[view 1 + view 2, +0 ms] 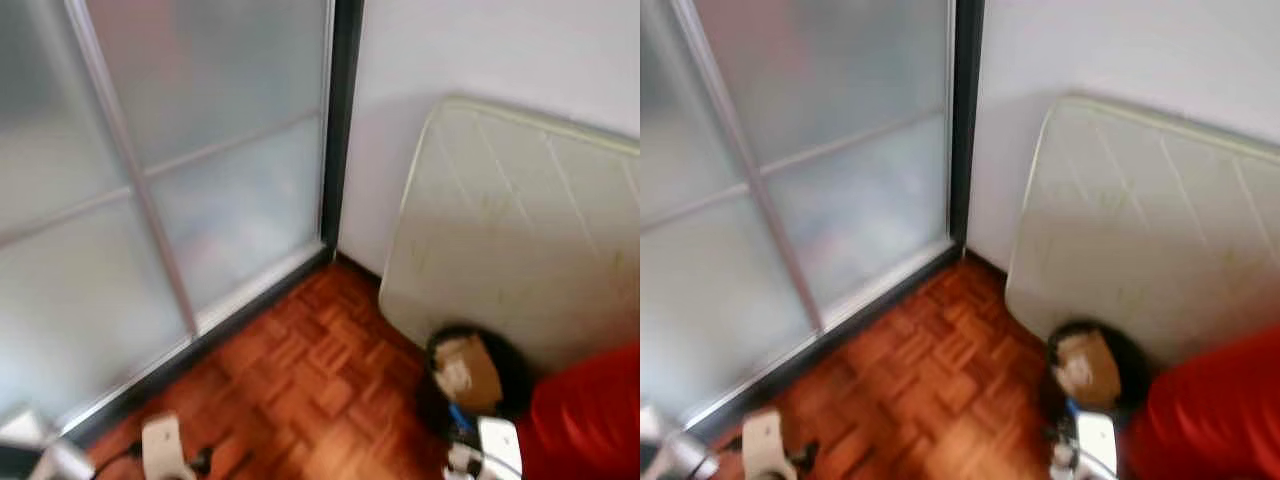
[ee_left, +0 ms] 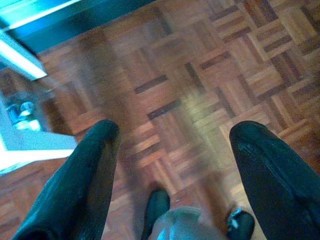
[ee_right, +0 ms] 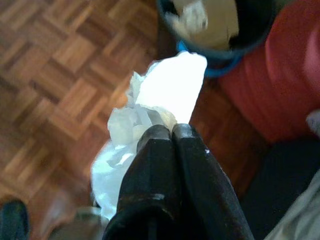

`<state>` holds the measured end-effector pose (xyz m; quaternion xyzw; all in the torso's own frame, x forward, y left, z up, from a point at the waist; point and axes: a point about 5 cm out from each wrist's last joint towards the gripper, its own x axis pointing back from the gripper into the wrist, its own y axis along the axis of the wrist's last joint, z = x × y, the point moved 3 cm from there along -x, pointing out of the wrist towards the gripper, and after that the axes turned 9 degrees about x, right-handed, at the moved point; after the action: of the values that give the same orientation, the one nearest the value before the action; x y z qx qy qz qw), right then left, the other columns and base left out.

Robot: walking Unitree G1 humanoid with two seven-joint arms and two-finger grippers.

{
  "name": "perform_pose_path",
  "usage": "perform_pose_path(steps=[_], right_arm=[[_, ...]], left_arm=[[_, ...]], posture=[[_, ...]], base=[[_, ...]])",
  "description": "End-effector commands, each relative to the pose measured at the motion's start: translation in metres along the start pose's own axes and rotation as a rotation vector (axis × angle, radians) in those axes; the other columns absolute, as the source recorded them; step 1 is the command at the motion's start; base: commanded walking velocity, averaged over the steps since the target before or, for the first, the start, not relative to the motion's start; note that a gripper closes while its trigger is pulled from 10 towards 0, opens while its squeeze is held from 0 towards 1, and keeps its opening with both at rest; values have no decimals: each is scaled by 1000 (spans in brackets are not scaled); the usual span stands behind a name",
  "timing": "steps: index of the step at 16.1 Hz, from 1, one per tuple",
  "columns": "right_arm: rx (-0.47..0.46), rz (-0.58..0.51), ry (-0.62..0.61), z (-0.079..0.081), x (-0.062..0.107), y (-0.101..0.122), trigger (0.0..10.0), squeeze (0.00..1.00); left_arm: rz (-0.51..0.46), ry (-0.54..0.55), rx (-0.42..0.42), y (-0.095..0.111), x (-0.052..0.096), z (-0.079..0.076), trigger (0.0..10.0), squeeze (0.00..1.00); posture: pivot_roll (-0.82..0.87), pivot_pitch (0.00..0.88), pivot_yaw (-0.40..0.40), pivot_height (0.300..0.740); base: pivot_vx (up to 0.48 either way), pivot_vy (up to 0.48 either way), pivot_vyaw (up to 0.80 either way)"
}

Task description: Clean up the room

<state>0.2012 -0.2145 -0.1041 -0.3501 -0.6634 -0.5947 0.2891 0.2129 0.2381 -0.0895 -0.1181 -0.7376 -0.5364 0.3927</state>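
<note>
Facing corner, parquet (image 1: 300, 370) beside bin (image 1: 470, 375)

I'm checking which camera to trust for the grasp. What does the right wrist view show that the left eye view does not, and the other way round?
Right wrist view alone: a close view of the right end effector, its fingers shut on a crumpled white plastic wrapper.

Left eye view alone: the frosted glass sliding door, the white wall, and a mattress leaning against that wall.

Shared: the parquet floor, the black bin holding cardboard, and the red object beside it.
</note>
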Motion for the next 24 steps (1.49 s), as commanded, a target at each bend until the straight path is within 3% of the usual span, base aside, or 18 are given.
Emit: perform_pose_path(steps=[1, 15, 24], right_arm=[[0, -28, 22, 10, -2, 10, 10000, 0], [-29, -25, 19, 11, -2, 10, 10000, 0], [-36, -13, 25, 13, -2, 9, 10000, 0]], left_arm=[[-5, 23, -12, 4, 0, 11, 10000, 0], [-7, 22, -19, 6, -1, 11, 10000, 0], [-5, 15, -26, 7, -1, 10, 10000, 0]], posture=[[69, 0, -68, 740], [86, 0, -63, 740], [81, 0, -59, 740]], base=[[360, 0, 0], [362, 0, 0], [365, 0, -779]])
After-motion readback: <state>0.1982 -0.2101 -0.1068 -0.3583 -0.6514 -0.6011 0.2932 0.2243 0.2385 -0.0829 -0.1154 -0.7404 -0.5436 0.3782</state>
